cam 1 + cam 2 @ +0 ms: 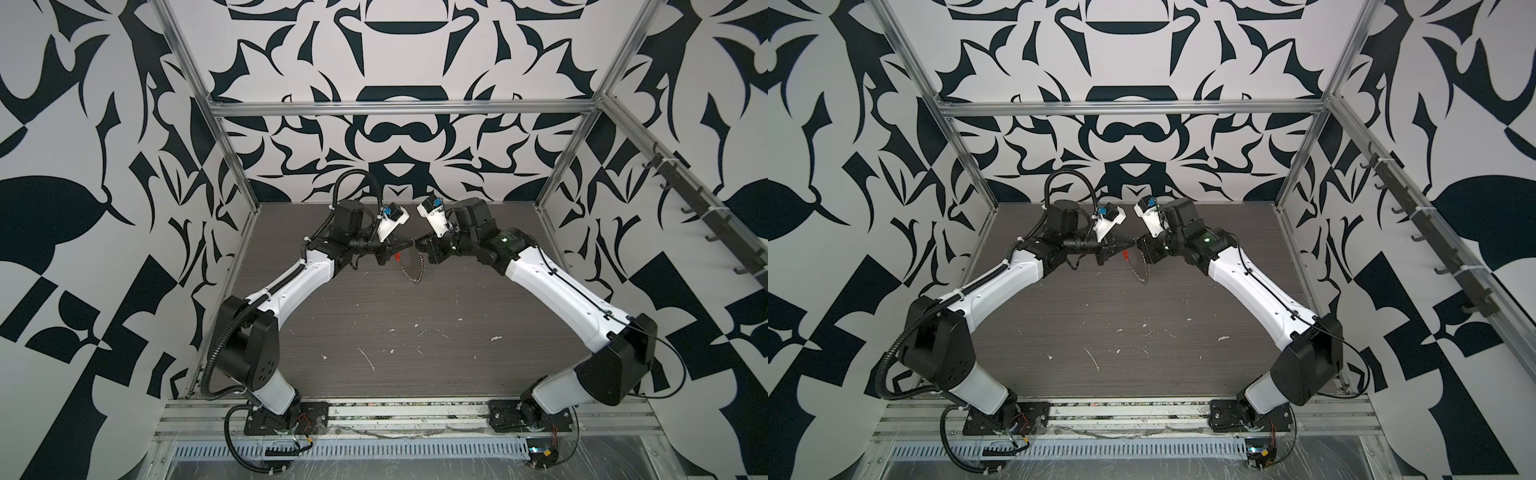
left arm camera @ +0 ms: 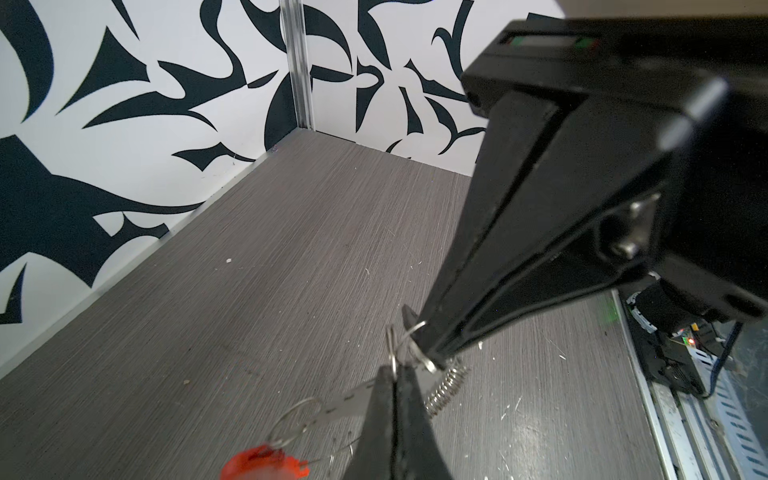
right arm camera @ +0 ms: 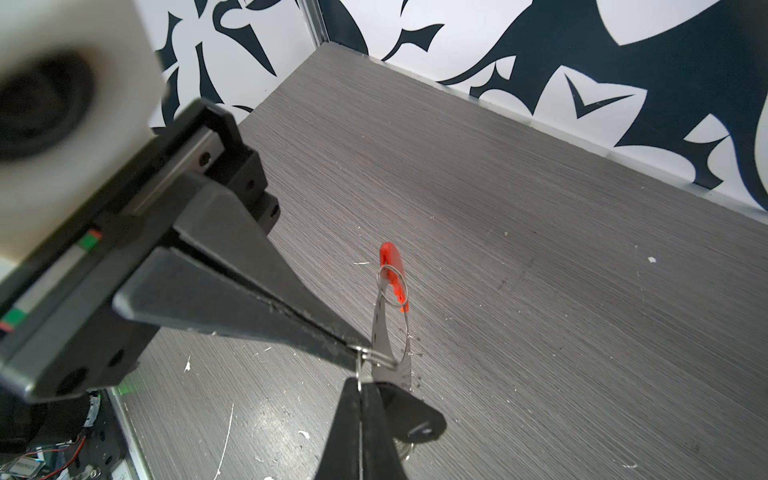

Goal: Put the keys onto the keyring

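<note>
Both grippers meet tip to tip above the middle of the table. My left gripper (image 2: 392, 370) (image 1: 404, 246) is shut on the keyring (image 2: 390, 345), a thin silver ring. A flat metal strip (image 2: 345, 405) runs from there to another ring with the orange-red piece (image 2: 262, 461) (image 3: 392, 274) (image 1: 397, 257). My right gripper (image 3: 360, 380) (image 1: 1137, 242) is shut on a small wire ring (image 3: 360, 370). The black keys (image 3: 415, 415) hang right beside its fingertips. The silver chain (image 1: 419, 272) (image 2: 446, 388) dangles below both grippers.
The grey wood-grain table (image 1: 374, 332) carries small white flecks and scratches. Patterned walls and aluminium frame posts (image 1: 232, 174) close in the back and sides. Metal rails (image 1: 395, 415) with both arm bases run along the front edge.
</note>
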`<state>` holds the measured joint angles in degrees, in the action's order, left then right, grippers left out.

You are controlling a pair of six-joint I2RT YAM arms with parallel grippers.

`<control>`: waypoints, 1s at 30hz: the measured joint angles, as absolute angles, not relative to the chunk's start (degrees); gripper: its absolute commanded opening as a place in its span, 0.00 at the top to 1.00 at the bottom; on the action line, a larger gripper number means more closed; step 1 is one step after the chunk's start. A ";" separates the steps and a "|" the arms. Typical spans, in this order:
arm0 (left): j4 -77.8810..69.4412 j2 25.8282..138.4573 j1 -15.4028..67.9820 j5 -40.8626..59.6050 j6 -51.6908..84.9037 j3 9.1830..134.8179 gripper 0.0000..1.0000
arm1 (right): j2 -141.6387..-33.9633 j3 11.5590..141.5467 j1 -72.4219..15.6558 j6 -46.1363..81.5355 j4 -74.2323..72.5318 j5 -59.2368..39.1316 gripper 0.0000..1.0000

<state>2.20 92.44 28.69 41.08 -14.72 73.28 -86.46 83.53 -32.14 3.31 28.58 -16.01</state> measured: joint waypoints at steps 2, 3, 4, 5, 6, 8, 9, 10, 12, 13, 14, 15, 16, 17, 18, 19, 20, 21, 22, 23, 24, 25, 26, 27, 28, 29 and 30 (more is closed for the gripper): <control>1.96 92.44 28.69 40.91 -15.27 73.17 1.00 | -86.46 83.53 -32.10 3.33 28.51 -15.14 1.00; 1.32 92.36 28.69 40.88 -15.57 72.77 1.00 | -86.50 83.53 -31.94 3.44 28.49 -14.81 1.00; 0.89 92.23 28.69 40.82 -15.90 72.27 1.00 | -86.59 83.53 -31.88 3.51 28.47 -14.61 1.00; 0.32 92.12 28.69 40.73 -16.14 71.68 1.00 | -86.72 83.53 -31.83 3.66 28.47 -14.52 1.00; -0.38 91.92 28.69 40.64 -16.45 70.76 1.00 | -86.87 83.50 -31.70 3.86 28.42 -14.48 1.00; -1.58 91.79 28.71 40.66 -16.84 69.41 1.00 | -87.13 83.05 -31.53 4.34 28.16 -14.52 1.00; -2.35 91.77 28.71 40.69 -17.02 68.77 1.00 | -87.15 82.46 -31.46 4.60 27.81 -14.52 1.00; -2.90 91.77 28.71 40.66 -17.26 68.18 1.00 | -87.15 81.69 -31.38 5.02 27.29 -14.57 1.00; -3.31 91.77 28.73 40.53 -17.45 67.37 1.00 | -87.02 80.23 -30.98 5.80 26.39 -14.66 1.00; -3.60 91.77 28.71 40.71 -17.50 67.13 1.00 | -86.89 79.48 -30.55 6.09 26.06 -14.66 1.00; -3.95 91.77 28.71 40.73 -17.47 67.13 1.00 | -86.80 78.65 -30.09 6.28 25.65 -14.81 1.00; -4.58 91.79 28.82 40.82 -17.45 67.16 1.00 | -86.70 77.73 -29.67 6.52 25.21 -15.27 1.00; -4.86 91.79 28.91 40.93 -17.39 67.16 1.00 | -86.61 77.12 -29.45 6.74 24.69 -15.57 1.00; -5.04 91.79 28.93 40.97 -17.28 67.16 1.00 | -86.48 76.62 -29.23 6.98 24.12 -15.86 1.00; -5.41 91.88 28.95 41.08 -16.88 67.16 1.00 | -86.28 76.18 -28.95 7.31 23.46 -16.23 1.00; -5.85 91.90 28.95 41.21 -16.64 67.13 1.00 | -86.08 75.81 -28.73 7.60 22.87 -16.49 1.00; -6.44 91.90 28.95 41.34 -16.27 67.13 1.00 | -85.76 75.22 -28.42 7.86 22.02 -16.75 1.00; -7.03 91.92 28.97 41.91 -15.88 67.13 1.00 | -85.34 74.46 -28.01 8.25 20.99 -16.80 1.00; -7.73 91.90 29.06 42.41 -15.59 67.13 1.00 | -85.03 73.80 -27.62 8.54 20.36 -16.69 1.00; -8.69 91.90 29.19 43.00 -15.16 67.16 1.00 | -84.73 72.90 -26.92 8.93 19.84 -16.53 1.00; -9.34 91.90 29.30 43.44 -14.83 67.16 1.00 | -84.64 72.27 -26.20 9.21 19.68 -16.49 1.00; -9.91 91.90 29.32 43.72 -14.41 67.16 1.00 | -84.64 71.92 -25.78 9.43 19.46 -16.53 1.00; -10.50 91.90 29.32 44.01 -13.96 67.16 1.00 | -84.71 71.61 -25.23 9.85 19.38 -16.69 1.00; -11.62 91.90 29.36 44.14 -13.23 67.13 1.00 | -84.71 71.40 -24.73 10.33 19.05 -16.99 1.00; -12.71 91.92 29.39 44.18 -12.69 67.05 1.00 | -84.71 71.22 -24.45 10.68 18.57 -17.30 1.00; -14.20 91.90 29.41 44.18 -11.84 66.89 1.00 | -84.68 71.05 -24.34 11.16 17.85 -17.89 1.00; -15.66 91.90 29.43 44.14 -11.18 66.67 1.00 | -84.68 70.87 -24.36 11.68 17.19 -18.50 1.00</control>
